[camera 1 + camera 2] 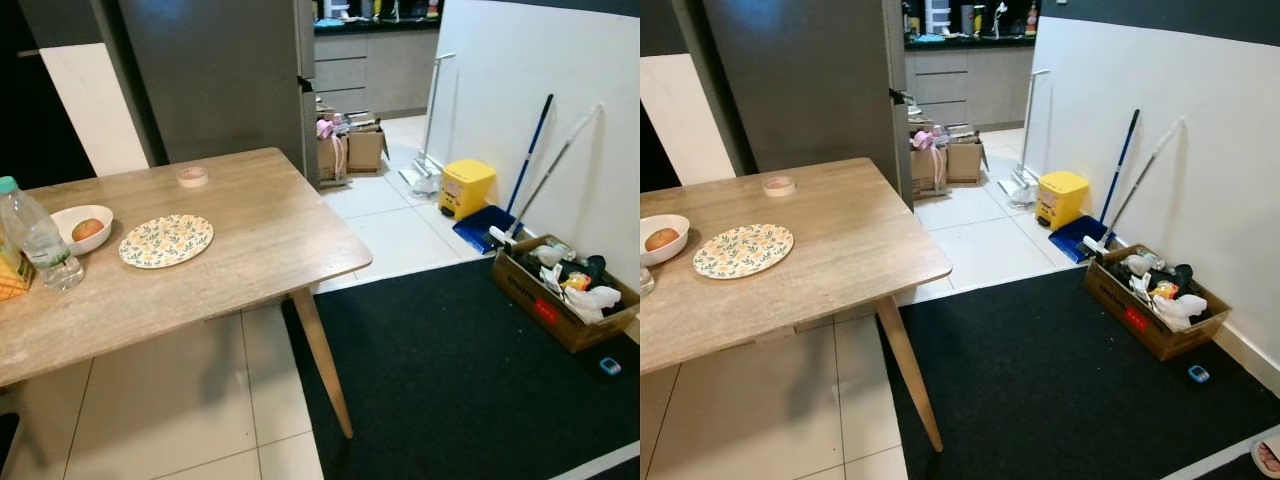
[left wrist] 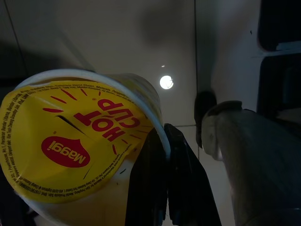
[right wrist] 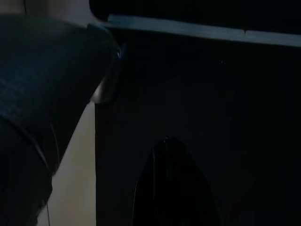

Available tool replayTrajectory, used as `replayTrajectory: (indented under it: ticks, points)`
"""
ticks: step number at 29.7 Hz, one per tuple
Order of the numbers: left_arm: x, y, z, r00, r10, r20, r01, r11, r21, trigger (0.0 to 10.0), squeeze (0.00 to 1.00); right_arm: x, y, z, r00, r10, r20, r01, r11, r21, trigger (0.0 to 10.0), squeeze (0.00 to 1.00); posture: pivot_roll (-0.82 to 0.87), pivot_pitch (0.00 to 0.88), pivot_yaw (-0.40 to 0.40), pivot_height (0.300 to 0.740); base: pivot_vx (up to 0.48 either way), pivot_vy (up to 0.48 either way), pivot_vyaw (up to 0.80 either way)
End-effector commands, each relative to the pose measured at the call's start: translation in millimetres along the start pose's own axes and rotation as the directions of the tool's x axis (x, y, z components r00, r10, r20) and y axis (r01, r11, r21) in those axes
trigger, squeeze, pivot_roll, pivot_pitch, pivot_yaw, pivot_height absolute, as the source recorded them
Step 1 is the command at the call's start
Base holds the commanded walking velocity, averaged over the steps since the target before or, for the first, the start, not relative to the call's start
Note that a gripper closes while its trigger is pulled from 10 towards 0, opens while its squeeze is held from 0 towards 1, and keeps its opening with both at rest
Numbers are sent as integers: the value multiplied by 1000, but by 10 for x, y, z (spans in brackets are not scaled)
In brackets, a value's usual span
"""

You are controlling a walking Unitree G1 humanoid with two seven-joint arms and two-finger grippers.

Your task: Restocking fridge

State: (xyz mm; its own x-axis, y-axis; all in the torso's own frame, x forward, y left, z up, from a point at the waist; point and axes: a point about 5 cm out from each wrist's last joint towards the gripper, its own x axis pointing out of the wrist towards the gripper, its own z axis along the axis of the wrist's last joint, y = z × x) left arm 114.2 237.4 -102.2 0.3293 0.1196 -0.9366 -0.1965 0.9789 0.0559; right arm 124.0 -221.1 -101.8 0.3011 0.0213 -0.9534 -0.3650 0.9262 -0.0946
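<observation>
White floor tiles met a black rug beneath the wooden bench. At the left tool, a finger pressed a yellow noodle cup. Floral plate, bowl, and water bottle sat on the bench; a grey fridge stood behind. I could not tell whether the right tool was spread.

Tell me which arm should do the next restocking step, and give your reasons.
Left. The left gripper already holds a yellow Maggi Hot Cup, so it could likely carry that towards the grey fridge behind the table. The right wrist view is too dark to show anything held.
</observation>
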Motion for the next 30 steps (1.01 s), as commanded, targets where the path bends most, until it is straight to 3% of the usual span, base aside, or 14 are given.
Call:
replayTrajectory:
  ticks: [1,30]
  points:
    - [4,-45,-23,1000,-16,-10,16,1000,5,10000,0,-7,-18,-16,1000,4,1,-4,1000,7,10000,0,-87,0,25,740,0,-465,0]
    - [4,-71,-58,999,-30,-17,30,999,14,10000,0,14,49,59,1000,15,12,-15,1000,9,10000,0,-87,0,27,740,0,-470,0]
